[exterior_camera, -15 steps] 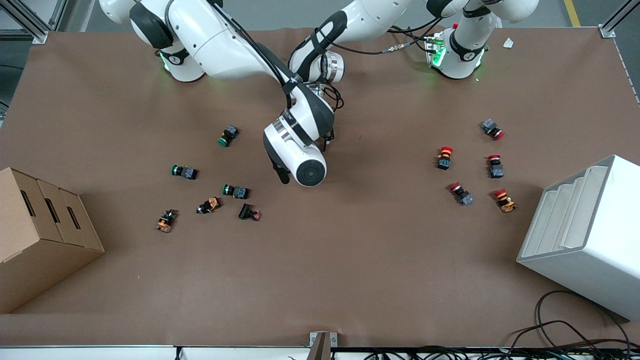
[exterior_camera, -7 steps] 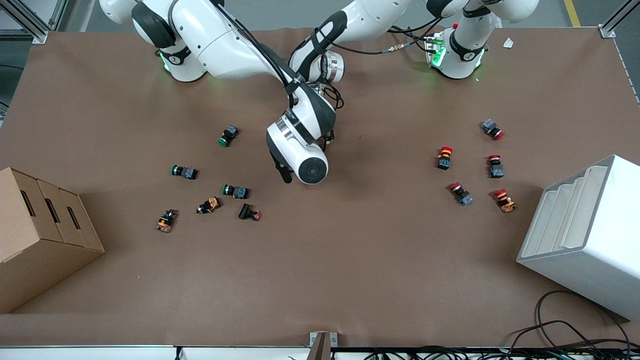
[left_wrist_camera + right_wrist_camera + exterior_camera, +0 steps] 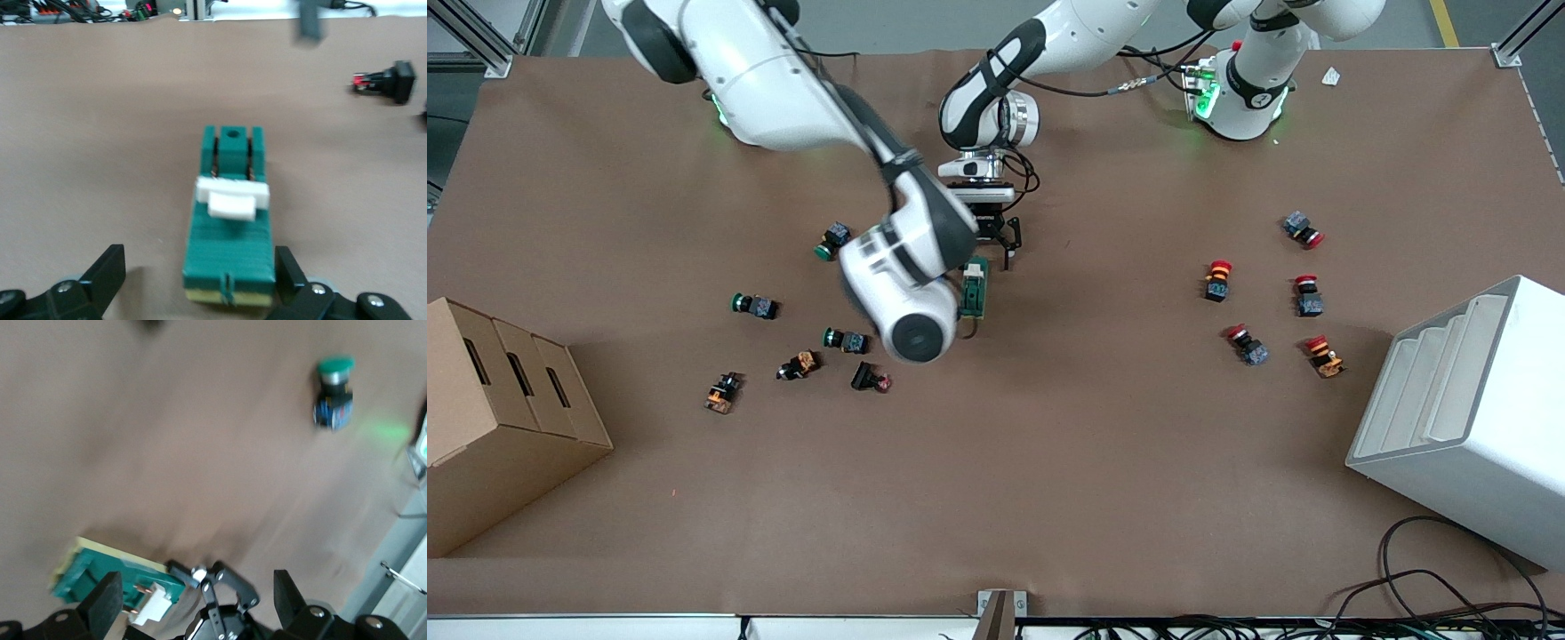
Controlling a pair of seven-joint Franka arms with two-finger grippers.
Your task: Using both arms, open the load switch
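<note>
The load switch (image 3: 975,290), a dark green block with a white tab (image 3: 231,197), lies on the brown table near its middle. My left gripper (image 3: 199,277) is open and low at the switch's end nearest the robots' bases, one finger on each side; the fingers (image 3: 291,273) stand close to its sides. In the front view the left gripper (image 3: 983,256) shows just above the switch. My right gripper (image 3: 197,607) is open with nothing in it, up in the air beside the load switch (image 3: 100,577); the right arm's wrist (image 3: 898,298) hides its fingers from the front.
Green push-buttons (image 3: 833,240) (image 3: 754,305) (image 3: 845,339), orange ones (image 3: 799,364) and a black one (image 3: 871,378) lie toward the right arm's end. Red push-buttons (image 3: 1247,345) lie toward the left arm's end, by a white rack (image 3: 1467,418). A cardboard box (image 3: 498,418) stands at the right arm's end.
The right arm's wrist has swung off the switch toward the right arm's end, uncovering the green block. The left arm has stayed in place.
</note>
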